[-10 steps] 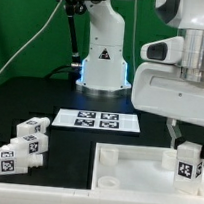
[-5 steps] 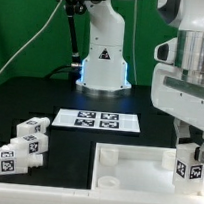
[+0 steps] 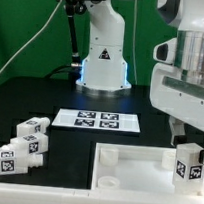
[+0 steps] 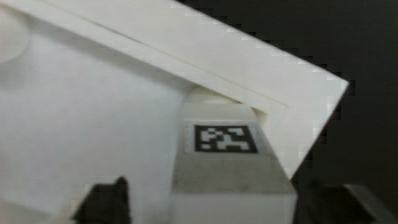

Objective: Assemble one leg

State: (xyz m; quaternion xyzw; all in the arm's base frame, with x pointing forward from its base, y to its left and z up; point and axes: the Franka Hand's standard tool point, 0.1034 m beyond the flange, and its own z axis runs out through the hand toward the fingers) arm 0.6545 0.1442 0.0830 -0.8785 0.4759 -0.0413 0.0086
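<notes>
One leg point(image 3: 189, 164) is standing upright at the tray's point(image 3: 134, 171) corner w/ the gripper point(image 4: 210, 205) straddling it, fingers apart and not touching, prob. so it seats in the socket. Spare legs point(image 3: 19, 145) are waiting nr the desk's front edge, exterior view's left.

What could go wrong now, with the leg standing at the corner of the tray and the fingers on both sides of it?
1. The leg stands close to the corner edge of the tray; a sideways push could tip it off.
2. The fingers seem open, with a gap on each side of the leg, so an off-centre closing might knock it askew.
3. The wrist view does not show the socket, so alignment cannot be confirmed.
</notes>
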